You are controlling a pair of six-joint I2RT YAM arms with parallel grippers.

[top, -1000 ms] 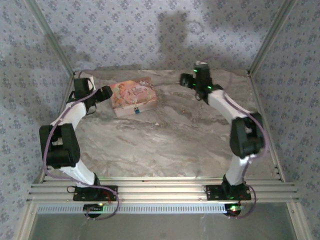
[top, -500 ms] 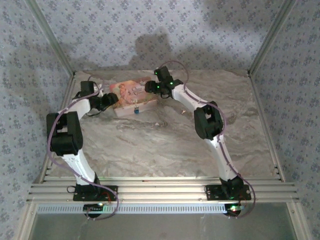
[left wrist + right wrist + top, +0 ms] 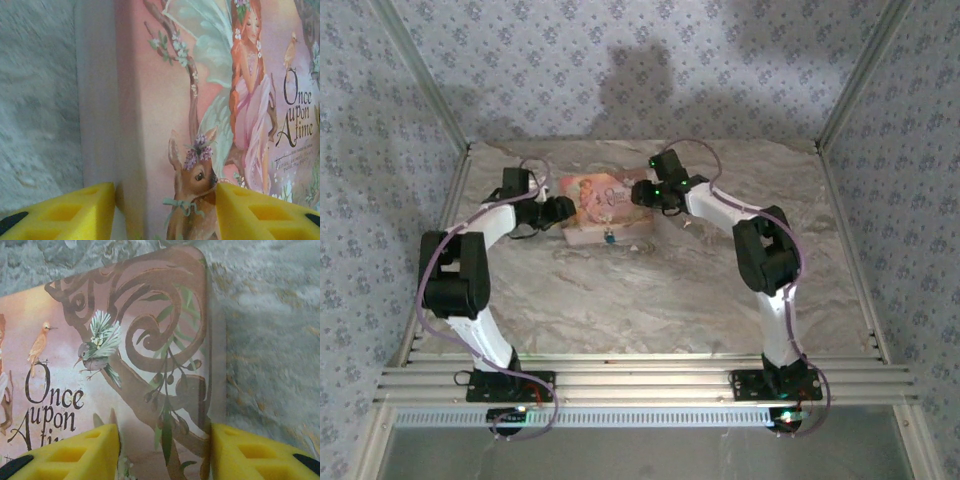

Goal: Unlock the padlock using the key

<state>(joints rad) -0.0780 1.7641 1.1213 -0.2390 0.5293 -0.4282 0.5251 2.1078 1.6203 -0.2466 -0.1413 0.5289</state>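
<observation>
Overhead, grey marbled table, floral-papered walls, pink box, blue padlock.

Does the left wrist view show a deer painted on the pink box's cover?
Yes, a fawn with purple flowers on its head is painted low on the cover of the pink box.

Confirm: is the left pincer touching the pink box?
Cannot tell. In the left wrist view the left pincer straddles an edge of the pink box, jaws apart, but neither contact nor a gap shows plainly.
</observation>
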